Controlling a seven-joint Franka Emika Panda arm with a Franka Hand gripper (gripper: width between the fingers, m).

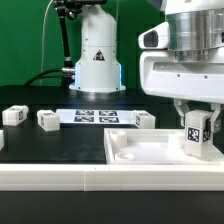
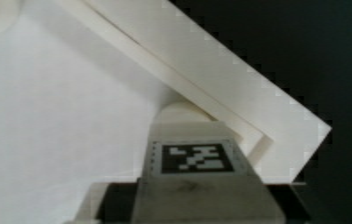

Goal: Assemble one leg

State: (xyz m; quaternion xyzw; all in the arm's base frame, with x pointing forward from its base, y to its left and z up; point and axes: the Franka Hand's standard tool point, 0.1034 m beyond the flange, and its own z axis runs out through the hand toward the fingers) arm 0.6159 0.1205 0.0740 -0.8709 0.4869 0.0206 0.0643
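My gripper is shut on a leg, a small white post with a black-and-white tag facing the camera. It holds the leg upright just over the right end of the large white panel, near its recessed corner. In the wrist view the held leg fills the lower middle, tag up, with the panel below it and the panel's raised edge running diagonally. Three more legs lie on the black table: one, a second and a third.
The marker board lies flat at the table's middle back. A white robot base stands behind it with a black cable. A long white rim bar runs along the front edge.
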